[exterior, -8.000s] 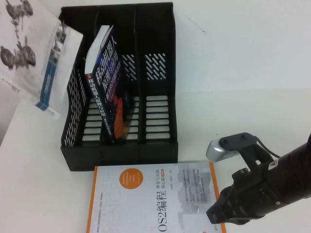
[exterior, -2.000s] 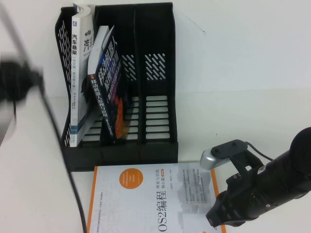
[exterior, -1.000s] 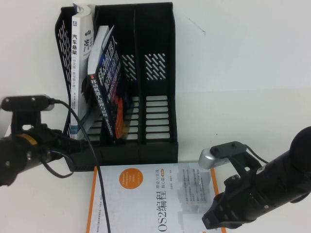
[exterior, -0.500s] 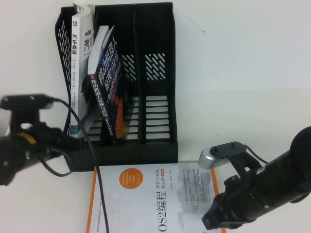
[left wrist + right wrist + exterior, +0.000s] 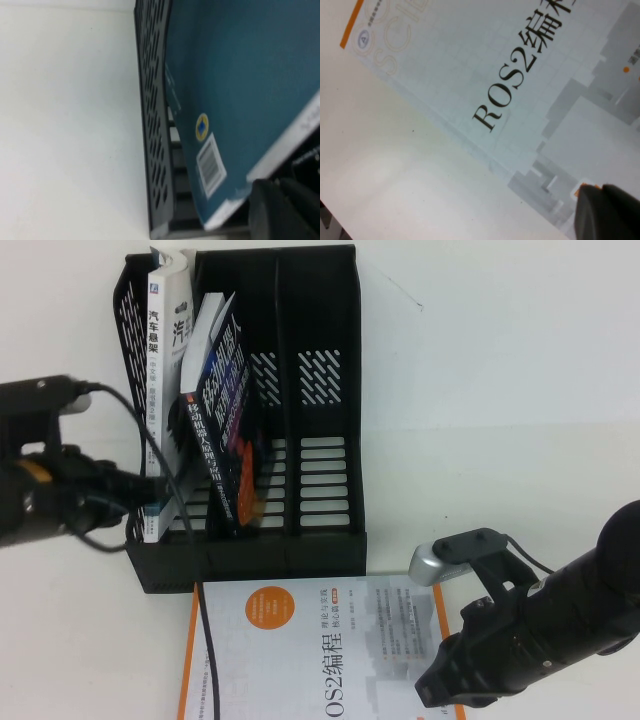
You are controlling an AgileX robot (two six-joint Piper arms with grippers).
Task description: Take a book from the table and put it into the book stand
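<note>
Standing upright in the leftmost compartment of the book stand (image 5: pixel 320 390), the book (image 5: pixel 158 390) shows its white spine toward the camera, its top edge rising just above the stand's rim. Beside it, in the middle compartment, a dark blue book (image 5: pixel 222 425) leans toward the left wall.

The left jaws (image 5: pixel 150 497) sit at the stand's left side, level with the lower part of the white book's spine; they are closed, but not on the book. The left wrist view shows the book's teal back cover (image 5: pixel 240 85) with a barcode, lying against the perforated stand wall (image 5: pixel 155 130).

The right jaws (image 5: pixel 440 695) hang near the front edge of the counter (image 5: pixel 520 410), over the right corner of the orange-bordered book (image 5: pixel 310 650) lying flat in front of the stand. They are closed too, holding nothing.
</note>
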